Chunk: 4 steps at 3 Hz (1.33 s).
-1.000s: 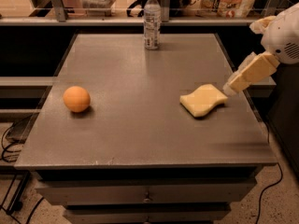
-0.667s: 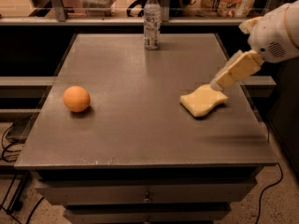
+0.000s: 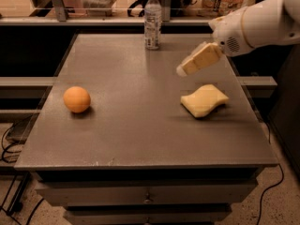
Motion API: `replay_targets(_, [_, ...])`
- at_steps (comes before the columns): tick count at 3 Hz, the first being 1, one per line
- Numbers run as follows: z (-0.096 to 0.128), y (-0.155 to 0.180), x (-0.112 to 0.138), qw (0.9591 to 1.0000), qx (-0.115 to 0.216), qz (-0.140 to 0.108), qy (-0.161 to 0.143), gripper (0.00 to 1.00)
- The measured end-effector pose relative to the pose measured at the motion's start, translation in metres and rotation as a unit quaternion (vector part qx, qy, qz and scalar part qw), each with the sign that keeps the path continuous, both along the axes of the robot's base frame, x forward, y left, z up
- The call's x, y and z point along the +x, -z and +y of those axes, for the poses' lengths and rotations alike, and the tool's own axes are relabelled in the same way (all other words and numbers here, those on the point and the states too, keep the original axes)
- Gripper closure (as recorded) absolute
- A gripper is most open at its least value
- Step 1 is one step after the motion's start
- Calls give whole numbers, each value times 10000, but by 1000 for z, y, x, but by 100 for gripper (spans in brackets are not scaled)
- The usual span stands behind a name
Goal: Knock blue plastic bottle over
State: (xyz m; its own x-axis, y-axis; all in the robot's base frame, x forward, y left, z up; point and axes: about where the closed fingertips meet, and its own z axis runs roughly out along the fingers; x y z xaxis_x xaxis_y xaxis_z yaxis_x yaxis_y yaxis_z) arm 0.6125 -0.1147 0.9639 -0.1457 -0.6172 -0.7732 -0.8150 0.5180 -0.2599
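**Grey tabletop: bottle upright at the back, gripper above the sponge**

Flat, matte grey metal-looking table (image 3: 140,139), faintly speckled, with a drawer front (image 3: 147,198) below its front edge. Dark shelving and cluttered packaging sit behind it.

- Small clear, faintly bluish plastic bottle (image 3: 152,20): ribbed cylinder with a white screw cap and pale printed label. It stands upright at the back edge, near the centre.
- Orange ball (image 3: 77,99): round, dull-skinned, resting on the left side, well apart from the bottle.
- Pale yellow sponge (image 3: 204,100): soft, wavy-edged slab lying flat on the right side.
- Tan, blocky gripper (image 3: 185,68) with a pale tip, on a glossy white rounded arm (image 3: 262,22) that enters from the upper right. It hangs in the air above the sponge, angled down and left, to the right of the bottle and apart from it. It is spread fully open.

Compared with a second ago, the gripper sits further left, inboard of the table's right edge and nearer the bottle. The bottle, ball and sponge lie where they were.
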Motion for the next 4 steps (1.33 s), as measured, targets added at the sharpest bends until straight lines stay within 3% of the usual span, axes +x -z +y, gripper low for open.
replay_targets(2, [35, 6, 68, 9985, 527, -82, 123, 0])
replay_targets(4, [44, 15, 80, 9978, 610, -121, 229, 0])
